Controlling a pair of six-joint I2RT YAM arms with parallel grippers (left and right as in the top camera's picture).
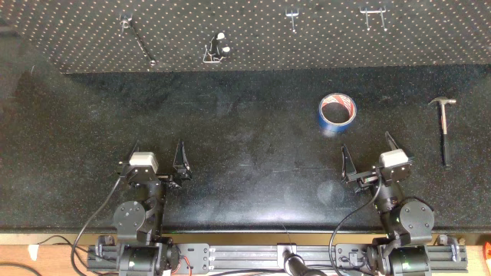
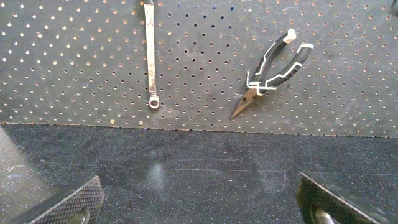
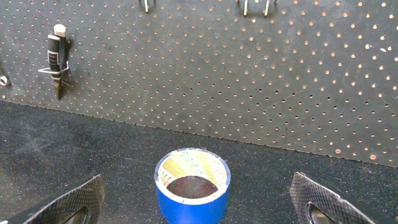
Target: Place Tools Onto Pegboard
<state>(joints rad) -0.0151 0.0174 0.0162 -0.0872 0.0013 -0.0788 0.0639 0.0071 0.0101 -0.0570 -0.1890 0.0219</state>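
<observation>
Blue tape roll (image 1: 337, 110) and hammer (image 1: 443, 127) rest on black table (image 1: 230, 146) | wrench (image 1: 139, 38), pliers (image 1: 219, 48) hang on pegboard (image 1: 322, 46) | left pincer (image 1: 158, 146), right pincer (image 1: 366, 144) released, empty.

My left fingers (image 2: 65, 202) wear matt black pads with a fine woven texture. The wrench (image 2: 150, 56) is bright, smooth metal; the pliers (image 2: 270, 71) have dull metal tips and smooth plastic-looking grips. The tape roll (image 3: 191, 202) is glossy blue. The table (image 1: 245, 138) is slightly shiny, grainy black.
</observation>
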